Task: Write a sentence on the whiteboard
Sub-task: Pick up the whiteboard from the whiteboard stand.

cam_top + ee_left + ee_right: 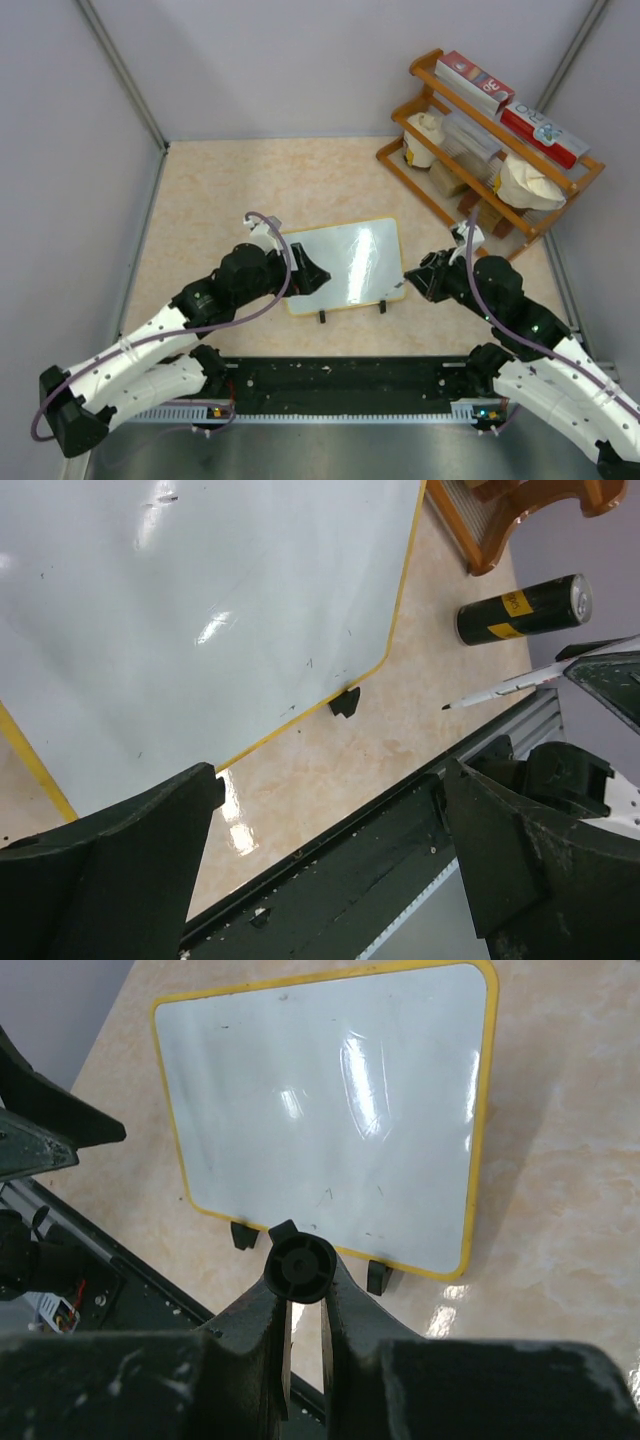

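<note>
- While the whiteboard (pixel 345 265) lies face up at the middle of the marbled tabletop (pixel 200 200), its two black feet toward the arms, its glossy face carries only stray specks and glare; no sentence has been started.
- Clamped in the right gripper (pixel 303 1295) is a white marker (pixel 505 687). Its dark tip looks bare and hangs off the board's near right corner, not touching anything.
- Over the board's left part, the left gripper (pixel 325 780) has its jaws spread wide and holds nothing.
- The step in hand, as I judge it, is bringing the tip onto the board.
  - Start near the far left corner so a whole line fits.
  - Come down gently, with the marker slightly tilted.
  - Keep the pressure light and even, since a hard push could make the board skate on the smooth top.
  - The free left jaws could steady the yellow frame, kept clear of the writing area.
- A black can with a yellow label (pixel 520 608) stands upright beyond the board's right edge, so sweep the right arm clear of it.
- At the far right stands a wooden rack (pixel 590 170).
  - Red-and-white boxes (pixel 475 80) lie on its top tier.
  - A clear lidded tub (pixel 470 135) sits below them; I cannot tell what is in it.
  - Cream rounded items (pixel 525 180) are tucked on the lower shelves.
</note>
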Available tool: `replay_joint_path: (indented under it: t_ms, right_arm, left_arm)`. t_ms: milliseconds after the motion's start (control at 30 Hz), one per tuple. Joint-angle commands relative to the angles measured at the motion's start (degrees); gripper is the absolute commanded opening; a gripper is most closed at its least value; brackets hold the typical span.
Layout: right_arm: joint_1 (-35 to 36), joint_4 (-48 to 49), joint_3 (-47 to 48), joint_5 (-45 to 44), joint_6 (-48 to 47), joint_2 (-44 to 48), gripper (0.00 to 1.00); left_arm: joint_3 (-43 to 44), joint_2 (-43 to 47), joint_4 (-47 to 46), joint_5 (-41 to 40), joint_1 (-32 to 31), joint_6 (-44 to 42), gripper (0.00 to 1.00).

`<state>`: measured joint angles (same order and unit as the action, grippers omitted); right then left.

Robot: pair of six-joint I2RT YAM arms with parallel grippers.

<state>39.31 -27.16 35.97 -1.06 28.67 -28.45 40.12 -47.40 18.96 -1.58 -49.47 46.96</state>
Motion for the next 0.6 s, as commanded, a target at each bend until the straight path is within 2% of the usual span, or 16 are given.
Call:
replay_joint_path:
  t_ms: [0,67,233,567]
  right_arm:
    - [-0.3,1.1,-0.9,2.8,0.4,1.1,0.0]
    - [-0.3,1.1,-1.2,3.9,0.5,1.5,0.0]
    - [-0.2,0.7,-2.1,4.8,0.8,3.1,0.0]
    - [-0.2,-0.2,-8.6,7.5,2.9,10.6,0.0]
  left_arm:
    - [-3.1,2.5,-6.2,13.2,7.5,-1.6,0.99]
    - [-4.9,2.9,-8.1,16.1,10.4,-1.3,0.99]
    - [-6.5,3.5,-8.7,19.8,12.9,-1.6,0.99]
    - [-7.5,8.8,-4.9,20.6,14.3,-5.7,0.99]
